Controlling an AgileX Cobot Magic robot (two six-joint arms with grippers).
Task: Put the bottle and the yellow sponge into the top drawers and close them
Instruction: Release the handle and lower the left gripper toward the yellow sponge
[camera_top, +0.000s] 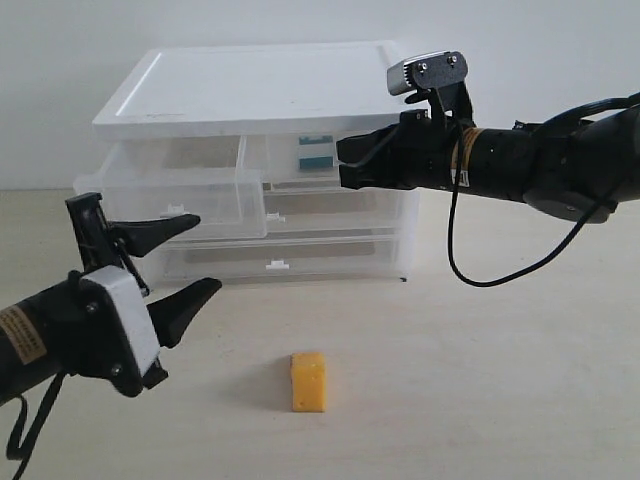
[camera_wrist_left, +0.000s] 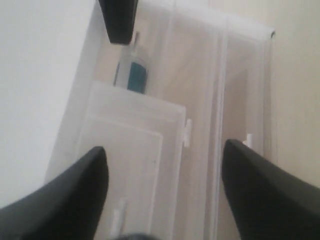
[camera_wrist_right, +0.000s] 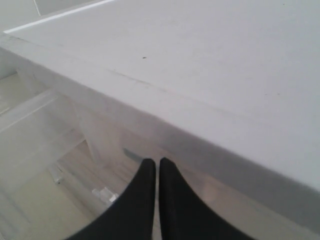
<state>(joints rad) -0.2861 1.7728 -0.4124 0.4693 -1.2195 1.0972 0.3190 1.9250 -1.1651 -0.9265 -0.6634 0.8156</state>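
Note:
The yellow sponge (camera_top: 308, 381) stands on the table in front of the cabinet, apart from both grippers. The bottle (camera_top: 314, 153) (camera_wrist_left: 134, 75) lies inside the top right drawer (camera_top: 300, 175), showing teal through the translucent front. My right gripper (camera_top: 343, 165) (camera_wrist_right: 157, 166) is shut with nothing in it, its tips at that drawer's front just under the white cabinet top (camera_top: 260, 85) (camera_wrist_right: 210, 60). The top left drawer (camera_top: 165, 195) (camera_wrist_left: 130, 145) is pulled out and looks empty. My left gripper (camera_top: 208, 252) (camera_wrist_left: 165, 167) hangs open in front of it, holding nothing.
Two full-width drawers (camera_top: 290, 258) below are pushed in, with small white handles. The right arm's cable (camera_top: 470, 270) loops down to the right of the cabinet. Bare table surrounds the sponge.

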